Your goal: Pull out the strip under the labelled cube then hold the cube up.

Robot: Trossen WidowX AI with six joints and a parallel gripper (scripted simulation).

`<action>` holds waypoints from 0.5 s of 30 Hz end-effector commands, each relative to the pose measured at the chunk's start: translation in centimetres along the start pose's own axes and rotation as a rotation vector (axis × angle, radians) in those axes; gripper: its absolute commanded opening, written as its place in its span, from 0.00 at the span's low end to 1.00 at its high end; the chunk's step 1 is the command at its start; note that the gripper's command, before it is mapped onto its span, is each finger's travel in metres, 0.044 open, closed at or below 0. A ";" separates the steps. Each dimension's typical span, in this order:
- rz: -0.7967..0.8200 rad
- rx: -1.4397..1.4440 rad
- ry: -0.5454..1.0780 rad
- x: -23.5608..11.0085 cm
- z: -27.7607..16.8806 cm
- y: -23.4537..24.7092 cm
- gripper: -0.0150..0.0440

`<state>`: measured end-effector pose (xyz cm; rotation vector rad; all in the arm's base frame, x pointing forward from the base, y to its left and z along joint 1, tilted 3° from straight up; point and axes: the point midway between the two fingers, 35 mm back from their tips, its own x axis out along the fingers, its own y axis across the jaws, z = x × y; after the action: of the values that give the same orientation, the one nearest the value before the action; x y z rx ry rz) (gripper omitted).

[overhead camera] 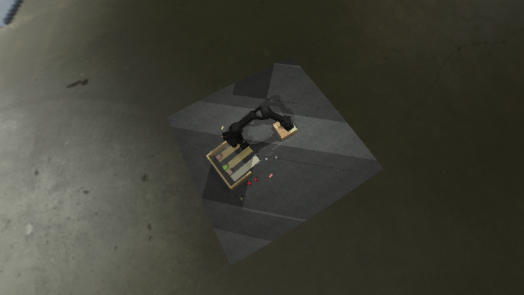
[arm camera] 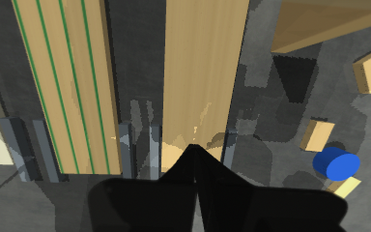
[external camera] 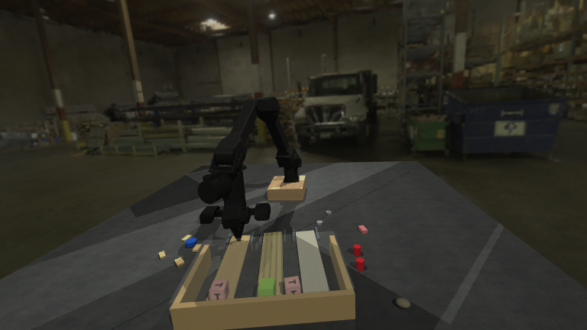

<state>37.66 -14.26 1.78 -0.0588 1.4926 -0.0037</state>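
at the bottom centre of the exterior view stands an open wooden tray (external camera: 262, 308), its front wall nearest the camera. just behind that wall, three cubes sit in a row: a pink cube marked "t" (external camera: 218, 289) on the left, resting on the near end of the plain wooden strip (external camera: 232, 261); a green cube (external camera: 266, 286) in the middle, on the green-lined strip (external camera: 271, 257); and a second pink "t" cube (external camera: 292, 285) to its right, beside the pale grey strip (external camera: 311, 261), though whether it sits on that strip or next to it i cannot tell. the three strips run away from the camera, parallel, with dark gaps between them.

at the far end of the plain wooden strip, the black hand (external camera: 235, 234) points straight down, its tip touching the strip's end. in the wrist view the hand (arm camera: 194, 150) is clenched, fingers pressed together with nothing between them, its point resting on the strip's end edge (arm camera: 203, 72).

left of the tray, small tan blocks (external camera: 178, 261) and a blue disc (external camera: 190, 242) lie on the tabletop (external camera: 432, 240); on the right stand two red cylinders (external camera: 358, 256) and a pink block (external camera: 362, 229). further back, the arm's wooden base block (external camera: 277, 192) sits at centre frame.
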 end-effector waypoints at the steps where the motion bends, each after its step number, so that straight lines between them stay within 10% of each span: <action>1: 0.006 -0.006 0.000 0.3 0.0 0.1 0.25; 15: 0.006 -0.006 0.000 0.4 0.1 0.0 0.25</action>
<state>37.76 -14.30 1.75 -0.0596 1.4905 -0.0043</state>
